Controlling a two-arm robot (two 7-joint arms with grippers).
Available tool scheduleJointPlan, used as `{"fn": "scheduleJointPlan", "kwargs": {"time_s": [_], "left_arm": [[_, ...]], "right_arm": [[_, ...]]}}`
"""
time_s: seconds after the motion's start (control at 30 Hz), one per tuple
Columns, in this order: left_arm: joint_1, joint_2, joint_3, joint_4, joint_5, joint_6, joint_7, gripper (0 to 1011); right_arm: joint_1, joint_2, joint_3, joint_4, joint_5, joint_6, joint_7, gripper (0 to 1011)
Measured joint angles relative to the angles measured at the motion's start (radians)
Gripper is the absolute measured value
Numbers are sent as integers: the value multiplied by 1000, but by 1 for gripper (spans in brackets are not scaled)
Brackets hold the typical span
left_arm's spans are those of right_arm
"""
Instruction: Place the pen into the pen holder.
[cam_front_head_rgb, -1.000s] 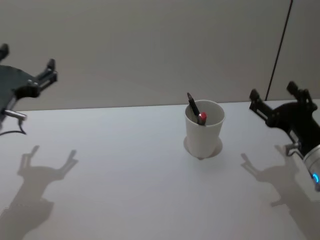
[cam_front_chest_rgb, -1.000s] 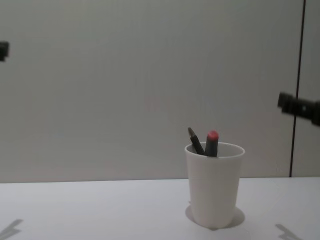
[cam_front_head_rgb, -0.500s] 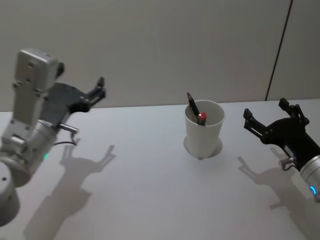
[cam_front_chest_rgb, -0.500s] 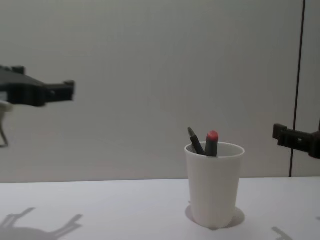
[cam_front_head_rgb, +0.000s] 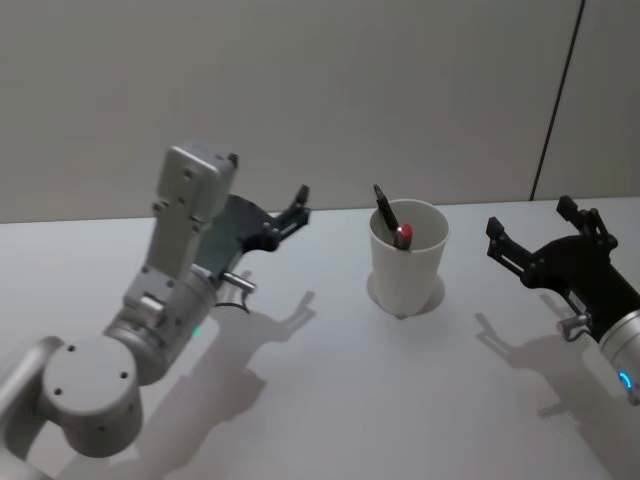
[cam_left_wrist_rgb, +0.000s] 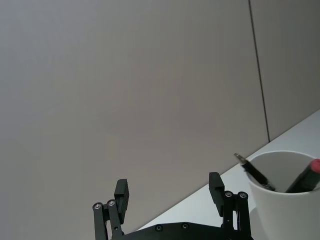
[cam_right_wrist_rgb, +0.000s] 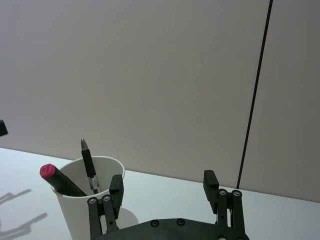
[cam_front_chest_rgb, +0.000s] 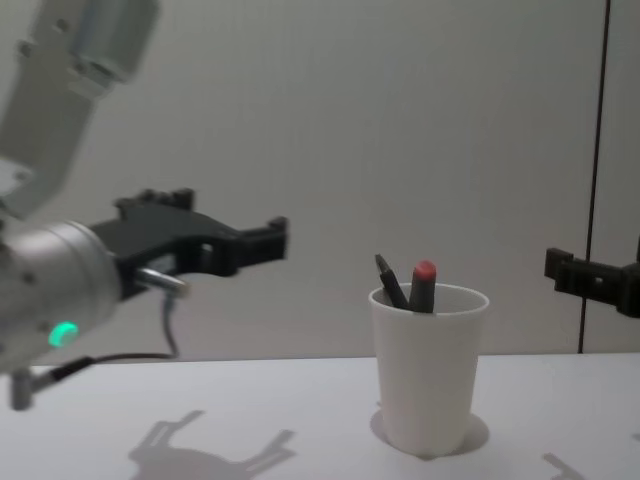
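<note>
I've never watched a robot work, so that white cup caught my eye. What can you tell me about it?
The pen holder is a plain white paper cup, wider at its rolled rim, standing upright on the white table. Inside lean a dark pen and a red-capped marker, both poking above the rim. Neither tool touches it.

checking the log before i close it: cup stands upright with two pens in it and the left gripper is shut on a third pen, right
Not quite. The left gripper is open and holds nothing, as the left wrist view shows: its fingers are spread with only wall between them. The rest holds: the cup stands upright with two pens in it, a black pen and a red-capped pen.
</note>
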Motion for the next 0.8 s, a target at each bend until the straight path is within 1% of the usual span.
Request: {"fn": "scheduleJointPlan", "kwargs": {"time_s": [0.1,0.23,0.8], "left_arm": [[-15,-14,27,25,7,-17,-3,1001],[-25,-24,46,42,11,-31,-5,1001],[-27,-26,50,45,12,-34,-6,1001]], "right_arm": [[0,0,0,0,0,0,0,1001],[0,0,0,0,0,0,0,1001],[0,0,0,0,0,0,0,1001]]}}
